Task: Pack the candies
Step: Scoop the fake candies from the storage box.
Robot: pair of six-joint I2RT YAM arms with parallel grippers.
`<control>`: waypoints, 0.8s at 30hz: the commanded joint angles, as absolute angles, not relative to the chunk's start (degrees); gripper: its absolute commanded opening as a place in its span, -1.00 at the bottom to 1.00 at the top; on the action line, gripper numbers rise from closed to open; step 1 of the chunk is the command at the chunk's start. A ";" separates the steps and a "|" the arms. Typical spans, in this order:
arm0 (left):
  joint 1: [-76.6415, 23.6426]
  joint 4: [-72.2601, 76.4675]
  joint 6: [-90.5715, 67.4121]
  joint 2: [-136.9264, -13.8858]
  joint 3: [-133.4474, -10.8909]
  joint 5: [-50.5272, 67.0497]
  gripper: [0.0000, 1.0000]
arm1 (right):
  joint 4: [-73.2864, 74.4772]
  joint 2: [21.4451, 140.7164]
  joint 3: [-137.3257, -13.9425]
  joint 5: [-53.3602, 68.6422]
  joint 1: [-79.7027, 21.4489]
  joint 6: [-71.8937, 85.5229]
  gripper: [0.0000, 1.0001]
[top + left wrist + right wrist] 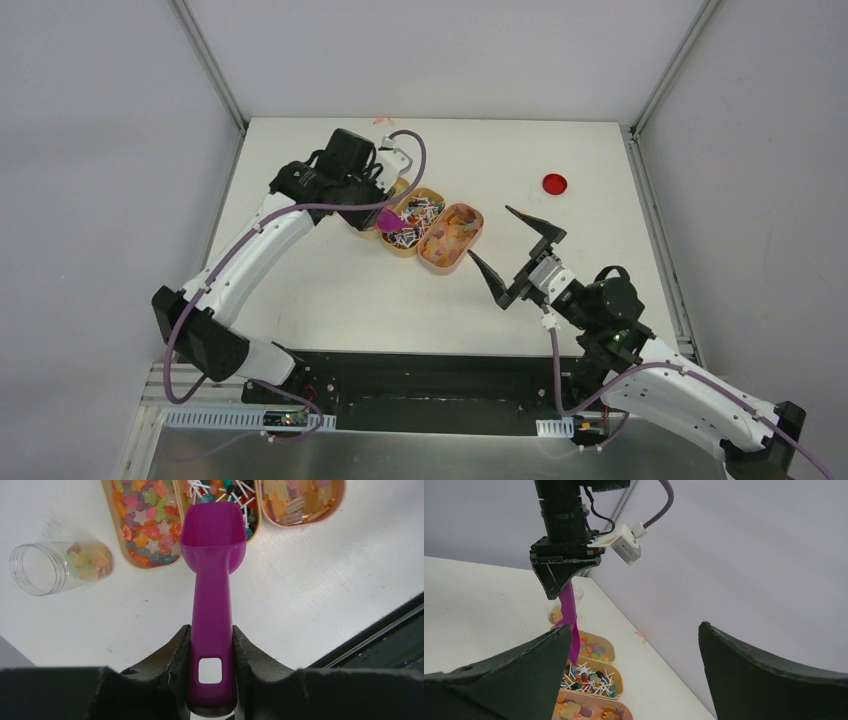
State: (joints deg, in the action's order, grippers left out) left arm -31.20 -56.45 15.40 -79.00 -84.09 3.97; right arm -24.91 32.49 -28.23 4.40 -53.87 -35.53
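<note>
Across the middle tray [255, 526] and its two neighbours lie the candies [150, 525], sorted by kind. At that tray's near rim hangs a magenta scoop [212, 580], its handle clamped in the left gripper [211, 650]. To the tray's right, the right gripper [488, 231] gapes wide and empty.

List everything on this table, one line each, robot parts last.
candies: many; multicoloured stars, stick-wrapped pieces, orange-yellow gummies; in the trays, a few in the jar
trays: three, tan, side by side mid-table
jar: one, clear, beside the star tray
scoop: one, magenta, empty, over the trays
disc: one, red, far right, alone
table: one, white
left arm: white, jaws shut on the scoop's handle
right arm: white, jaws open, empty, near the gummy tray
</note>
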 commanded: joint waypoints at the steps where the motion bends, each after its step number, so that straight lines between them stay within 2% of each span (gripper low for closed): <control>1: -32.45 -62.74 12.79 -83.43 -89.31 -3.58 -1.00 | -24.41 31.12 -28.17 2.62 -53.70 -34.23 0.99; 17: -33.31 -62.52 14.42 -90.22 -92.02 -2.08 -1.00 | -24.40 31.15 -27.77 1.88 -53.77 -34.54 0.99; 24: -33.48 -57.35 13.38 -92.81 -89.78 -0.80 -1.00 | -24.69 31.53 -27.90 1.66 -53.74 -34.77 0.99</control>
